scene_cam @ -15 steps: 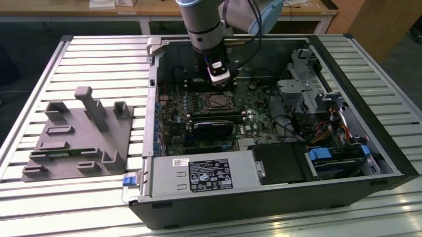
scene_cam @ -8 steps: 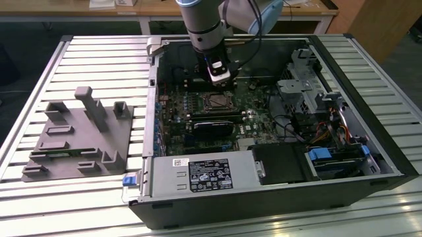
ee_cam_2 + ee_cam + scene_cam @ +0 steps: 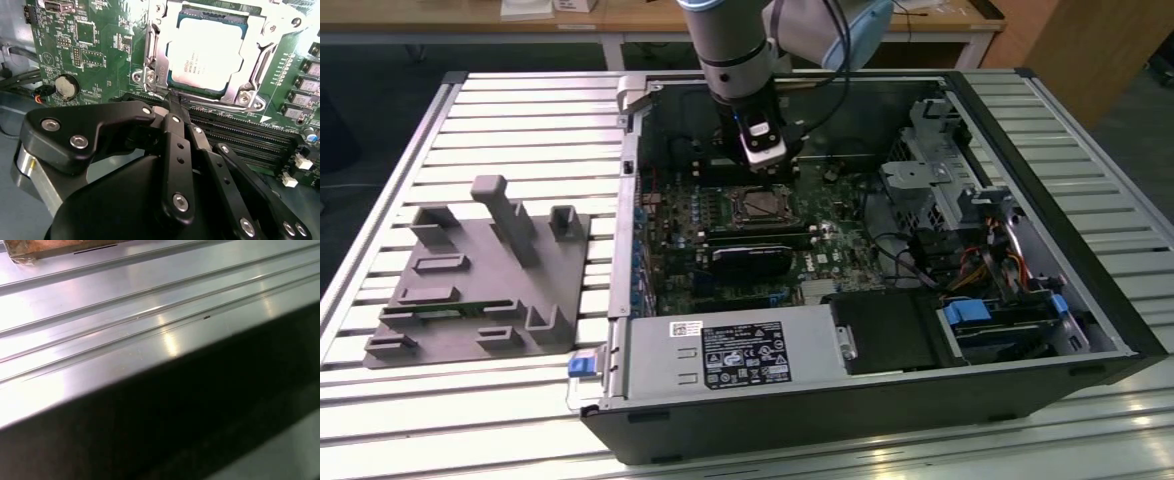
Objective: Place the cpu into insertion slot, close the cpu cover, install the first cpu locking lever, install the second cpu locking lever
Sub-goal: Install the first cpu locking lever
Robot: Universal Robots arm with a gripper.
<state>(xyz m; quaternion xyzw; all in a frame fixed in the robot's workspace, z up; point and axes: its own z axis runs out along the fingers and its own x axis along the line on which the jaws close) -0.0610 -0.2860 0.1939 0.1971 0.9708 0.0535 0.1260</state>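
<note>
The cpu [image 3: 207, 52] lies in the insertion slot [image 3: 761, 205] on the green board, its silvery top showing through the window of the cpu cover [image 3: 252, 85]. The cover lies flat over the chip. A thin metal lever [image 3: 148, 55] runs along one side of the socket frame. In the exterior view my gripper [image 3: 767, 165] hangs inside the open computer case, just behind the socket. In the second wrist view its black fingers [image 3: 172, 117] are drawn together, and the gripper [image 3: 169, 99] is shut with its tips close to a corner of the socket frame, holding nothing.
Long black memory slots [image 3: 240, 132] run beside the socket. The silver power-supply box [image 3: 747, 355] fills the case's front, with cables and drive bays [image 3: 987, 260] at the exterior view's right. A grey fixture [image 3: 480, 270] stands on the slatted table [image 3: 125, 300] at the exterior view's left.
</note>
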